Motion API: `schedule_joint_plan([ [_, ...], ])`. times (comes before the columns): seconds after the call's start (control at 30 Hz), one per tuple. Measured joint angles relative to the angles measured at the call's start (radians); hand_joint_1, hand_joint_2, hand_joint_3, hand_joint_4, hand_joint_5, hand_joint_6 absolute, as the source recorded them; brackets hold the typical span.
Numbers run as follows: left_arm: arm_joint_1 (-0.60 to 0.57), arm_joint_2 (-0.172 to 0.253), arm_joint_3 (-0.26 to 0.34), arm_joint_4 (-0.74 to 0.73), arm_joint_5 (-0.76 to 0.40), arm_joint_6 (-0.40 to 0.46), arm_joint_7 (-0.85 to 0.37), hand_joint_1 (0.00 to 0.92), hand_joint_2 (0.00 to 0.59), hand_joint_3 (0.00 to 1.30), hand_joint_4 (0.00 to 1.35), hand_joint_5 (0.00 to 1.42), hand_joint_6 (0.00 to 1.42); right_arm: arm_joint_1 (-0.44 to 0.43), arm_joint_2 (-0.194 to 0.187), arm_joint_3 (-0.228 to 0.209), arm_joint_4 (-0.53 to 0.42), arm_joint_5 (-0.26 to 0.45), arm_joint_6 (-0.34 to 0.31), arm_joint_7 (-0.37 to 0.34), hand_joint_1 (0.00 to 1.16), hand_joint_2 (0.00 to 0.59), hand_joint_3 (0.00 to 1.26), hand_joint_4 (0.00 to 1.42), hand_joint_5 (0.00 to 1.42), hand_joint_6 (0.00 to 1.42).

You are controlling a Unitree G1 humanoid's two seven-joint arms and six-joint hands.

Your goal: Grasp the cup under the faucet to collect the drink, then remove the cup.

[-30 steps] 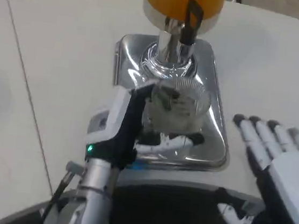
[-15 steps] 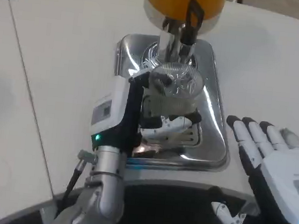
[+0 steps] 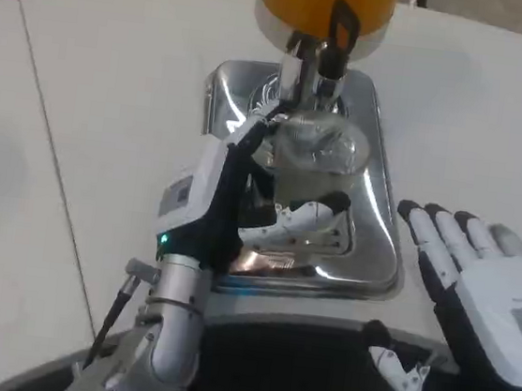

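At frame centre the clear cup [image 3: 316, 164] is beneath the faucet [image 3: 320, 70], the left hand [image 3: 231, 206] opening around it, while the right hand [image 3: 481, 291] is held flat, fingers spread, at lower right.

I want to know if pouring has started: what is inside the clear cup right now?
No orange drink shows in the clear cup that the left hand is releasing below the faucet. Through its wall only tray reflections show; its bottom is hidden by fingers.
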Motion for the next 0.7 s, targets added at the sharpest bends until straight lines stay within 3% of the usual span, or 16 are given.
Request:
schedule_joint_plan([
  [0.13, -0.003, 0.004, -0.008, 0.005, 0.001, -0.003, 0.0, 0.423, 0.038, 0.13, 0.11, 0.48, 0.6, 0.014, 0.004, 0.001, 0.003, 0.0, 0.001, -0.003, 0.37, 0.447, 0.0, 0.0, 0.0, 0.0],
  [0.27, 0.0, 0.022, -0.033, -0.006, 0.012, -0.005, 0.005, 0.429, 0.041, 0.06, 0.01, 0.35, 0.39, 0.026, 0.011, 0.018, 0.003, 0.001, 0.0, -0.013, 0.37, 0.447, 0.0, 0.0, 0.0, 0.0],
  [0.47, 0.027, 0.062, -0.035, -0.053, 0.003, -0.011, -0.026, 0.413, 0.042, 0.01, 0.0, 0.3, 0.35, 0.034, 0.033, 0.059, 0.003, 0.001, -0.004, -0.033, 0.37, 0.446, 0.0, 0.0, 0.0, 0.0],
  [0.7, 0.126, 0.142, 0.035, -0.197, -0.041, 0.008, -0.086, 0.33, 0.036, 0.0, 0.0, 0.22, 0.25, 0.006, 0.078, 0.083, 0.005, 0.035, 0.002, -0.059, 0.37, 0.447, 0.0, 0.0, 0.0, 0.0],
])
